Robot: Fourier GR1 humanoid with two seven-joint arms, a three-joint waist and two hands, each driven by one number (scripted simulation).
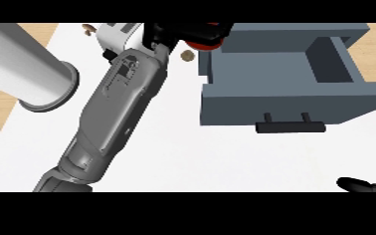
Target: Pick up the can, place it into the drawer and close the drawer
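My left forearm crosses the counter from the lower left, and its black left hand (170, 33) sits at the top centre. Its fingers curl round a red can (206, 42), which is partly hidden by them. The can is held right at the far left corner of the grey drawer (283, 104). The drawer stands pulled out toward me, with its black handle (290, 126) on the front panel and its hollow inside (257, 68) showing. Only a small black part of my right hand (357, 184) shows at the lower right edge.
A large white cylinder (40, 74) lies on the counter at the left, close beside my left forearm. A small brown object (188, 56) rests just left of the drawer, and another (88, 29) lies at the top left. The wooden counter edge (9, 110) runs down the left.
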